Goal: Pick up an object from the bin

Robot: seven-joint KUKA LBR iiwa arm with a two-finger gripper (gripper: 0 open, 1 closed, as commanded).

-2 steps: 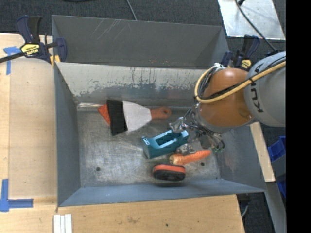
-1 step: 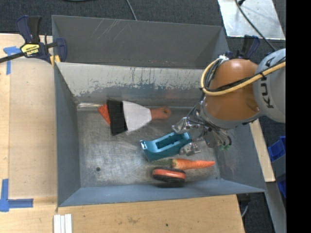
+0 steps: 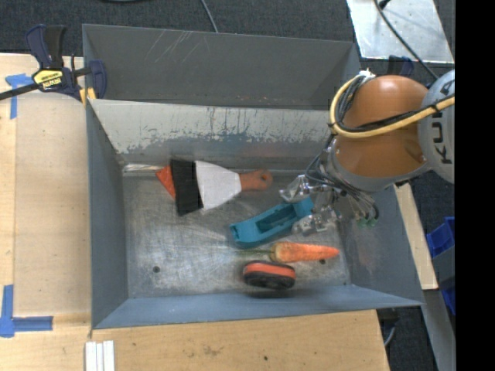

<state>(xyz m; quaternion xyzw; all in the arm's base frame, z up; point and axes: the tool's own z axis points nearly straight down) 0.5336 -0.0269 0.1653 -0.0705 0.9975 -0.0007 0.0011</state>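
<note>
A KUKA arm's gripper [image 3: 312, 205], beneath its orange wrist cover [image 3: 383, 134], sits low on the right side of the grey metal bin [image 3: 224, 122], right at the upper right end of a teal plastic tool [image 3: 267, 224] that lies slanted on the floor, right of centre. Whether the pincer is spread or pressed together cannot be told from this angle. Just below the teal tool lies an orange carrot-shaped toy [image 3: 305, 252], and near the front wall a flat black-and-red oval piece [image 3: 269, 276]. To the left, by the back wall, rests a white brush-like item [image 3: 213, 184] with a black band and brown handle, an orange scrap [image 3: 165, 179] at its left end
</note>
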